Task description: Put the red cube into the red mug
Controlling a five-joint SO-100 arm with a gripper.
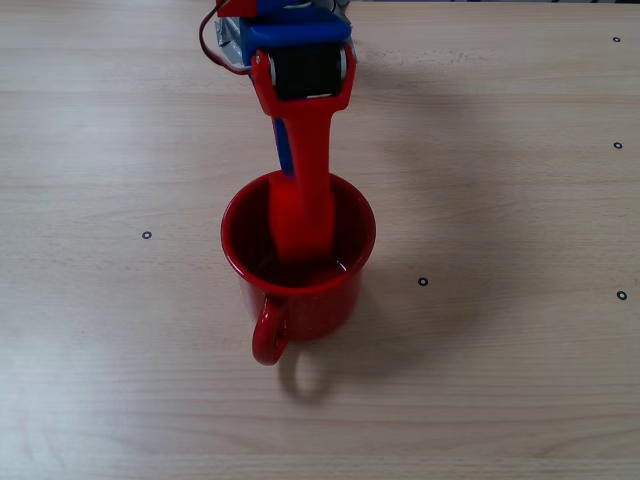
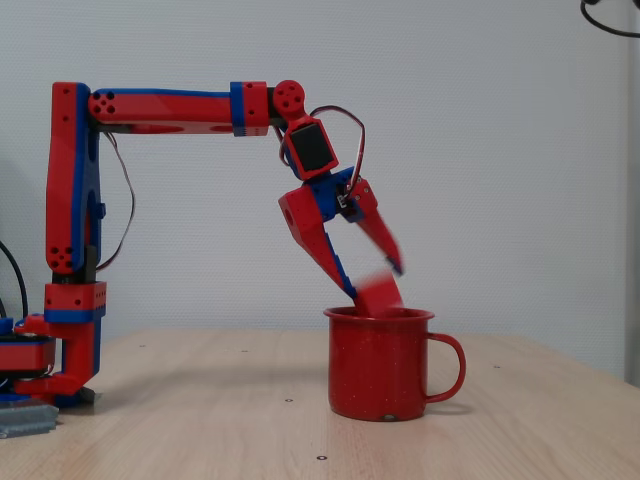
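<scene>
The red mug (image 2: 380, 365) is seen upright on the wooden table (image 1: 500, 380), its handle turned toward the camera in a fixed view (image 1: 298, 265). The gripper (image 2: 372, 282) is held just above the rim with its jaws spread apart, and a blurred red cube (image 2: 378, 294) is seen between the fingertips, directly over the mug's mouth.
</scene>
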